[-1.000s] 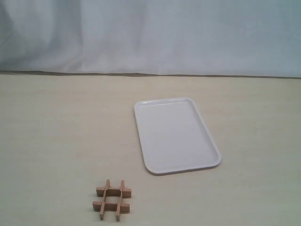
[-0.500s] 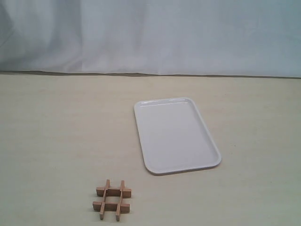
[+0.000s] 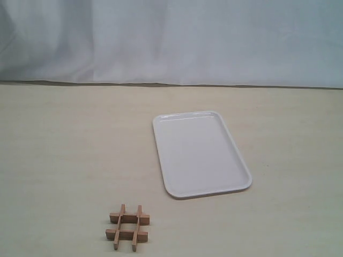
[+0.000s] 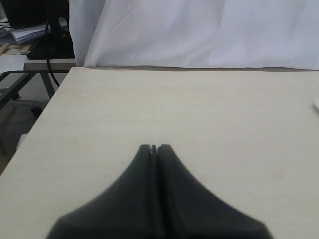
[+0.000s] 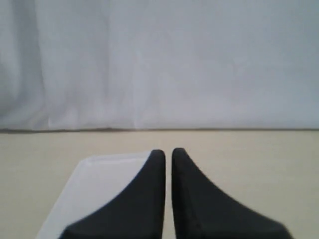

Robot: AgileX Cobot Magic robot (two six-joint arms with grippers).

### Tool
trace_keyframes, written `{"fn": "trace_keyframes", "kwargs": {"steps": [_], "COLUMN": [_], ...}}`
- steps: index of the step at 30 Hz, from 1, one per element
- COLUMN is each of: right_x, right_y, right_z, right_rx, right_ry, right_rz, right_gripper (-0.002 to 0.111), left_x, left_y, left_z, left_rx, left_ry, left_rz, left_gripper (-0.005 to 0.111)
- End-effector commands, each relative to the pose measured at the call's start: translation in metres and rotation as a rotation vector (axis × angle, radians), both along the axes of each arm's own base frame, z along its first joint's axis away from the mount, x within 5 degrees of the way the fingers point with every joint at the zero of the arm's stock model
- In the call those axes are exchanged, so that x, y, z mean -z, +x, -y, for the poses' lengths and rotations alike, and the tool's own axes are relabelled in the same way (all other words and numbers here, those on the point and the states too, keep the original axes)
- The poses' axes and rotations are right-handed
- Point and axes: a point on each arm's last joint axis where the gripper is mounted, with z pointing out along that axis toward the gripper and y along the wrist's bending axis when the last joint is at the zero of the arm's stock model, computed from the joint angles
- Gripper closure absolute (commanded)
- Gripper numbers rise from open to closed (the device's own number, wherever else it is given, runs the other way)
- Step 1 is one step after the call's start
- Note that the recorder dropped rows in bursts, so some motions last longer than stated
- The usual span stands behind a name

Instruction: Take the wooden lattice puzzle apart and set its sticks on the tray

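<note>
Wooden lattice puzzle [image 3: 128, 227] intact, flat on table [image 3: 69, 155], nearer than tray [image 3: 202, 114], off its near-left corner, apart. Left gripper [image 4: 153, 148]: jaws pressed together, holding nothing. Right gripper [image 5: 168, 151]: jaws together too, tray just past its tips. White cloth [image 3: 171, 37] behind tray.

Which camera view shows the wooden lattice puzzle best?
The exterior view: the wooden lattice puzzle shows whole and uncovered there, lying apart from the tray. Neither wrist view shows it at all.
</note>
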Motion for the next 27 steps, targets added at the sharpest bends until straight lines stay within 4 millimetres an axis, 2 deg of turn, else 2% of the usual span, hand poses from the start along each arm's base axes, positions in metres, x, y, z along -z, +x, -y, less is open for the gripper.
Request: {"fn": "trace_keyframes", "kwargs": {"steps": [1,8,11,12,14,15,18,24,27], "right_x": [-0.012,-0.026,-0.029,-0.028,-0.023,-0.018,-0.011,-0.015,-0.03], "right_y": [-0.001,-0.005,-0.006,-0.005,-0.004,-0.002,-0.001,-0.002,-0.003], "right_z": [0.001,0.002,0.004,0.005,0.004,0.002,0.0,0.001,0.0], "right_rx": [0.012,0.025,-0.002,-0.021,-0.059,-0.069,-0.076,-0.078,-0.086], "right_ry": [-0.01,0.013,0.26,0.395,0.608,0.649,0.659,0.672,0.639], "right_rz": [0.135,0.302,0.339,0.331,0.269,0.209,0.128,0.178,0.194], "right_gripper": [0.104,0.104,0.104,0.104,0.104,0.104,0.104,0.104,0.104], "left_x": [-0.001,-0.001,-0.001,-0.001,-0.001,-0.001,-0.001,-0.001,-0.001], "left_y": [0.0,0.0,0.0,0.0,0.0,0.0,0.0,0.0,0.0], "left_z": [0.0,0.0,0.0,0.0,0.0,0.0,0.0,0.0,0.0], "left_rx": [0.001,0.001,0.001,0.001,0.001,0.001,0.001,0.001,0.001], "left_ry": [-0.004,-0.004,-0.004,-0.004,-0.004,-0.004,-0.004,-0.004,-0.004], "left_rz": [0.014,0.014,0.014,0.014,0.014,0.014,0.014,0.014,0.014], "left_gripper": [0.107,0.107,0.107,0.107,0.107,0.107,0.107,0.107,0.107]}}
